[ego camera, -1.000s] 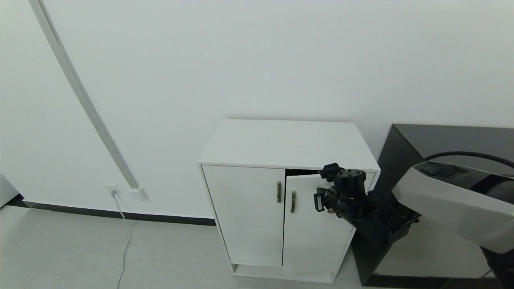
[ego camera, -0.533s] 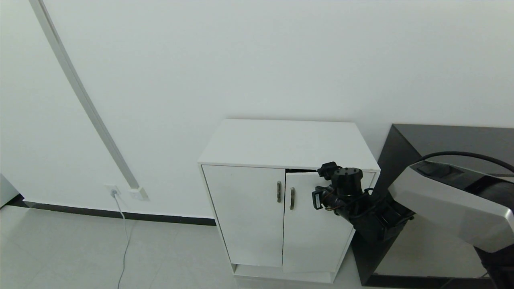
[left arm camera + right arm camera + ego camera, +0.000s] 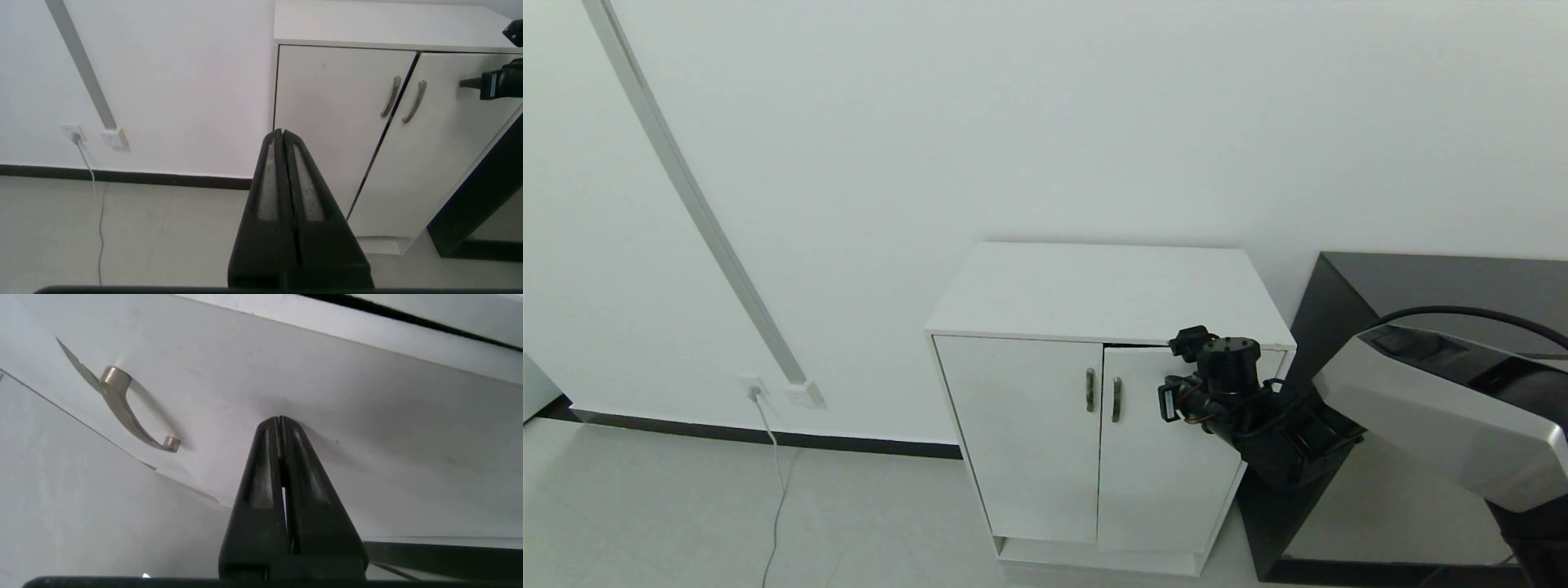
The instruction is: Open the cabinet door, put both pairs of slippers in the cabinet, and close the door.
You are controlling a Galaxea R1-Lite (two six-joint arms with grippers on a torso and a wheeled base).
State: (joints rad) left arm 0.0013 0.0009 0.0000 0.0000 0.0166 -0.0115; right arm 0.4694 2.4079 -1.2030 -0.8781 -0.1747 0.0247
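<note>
A white two-door cabinet [image 3: 1107,290] stands against the wall. Its left door [image 3: 1021,441] is closed. The right door [image 3: 1160,482] sits almost flush, with a thin dark gap left along its top edge. Each door carries a metal handle [image 3: 1116,399] near the middle seam. My right gripper [image 3: 1168,403] is shut, and its tips [image 3: 280,425] press against the right door's face, to the side of that door's handle [image 3: 140,416]. Back from the cabinet, above the floor, my left gripper [image 3: 279,135] is shut with nothing in it.
A black glossy unit [image 3: 1437,282] stands right beside the cabinet. On the wall to the left are a slanted cable duct [image 3: 686,188] and a socket [image 3: 756,390] with a cord hanging to the floor. Grey tiled floor [image 3: 727,523] lies open at the left.
The right door has swung from ajar to nearly flush. My right gripper has moved with it toward the cabinet, staying on the door's face.
</note>
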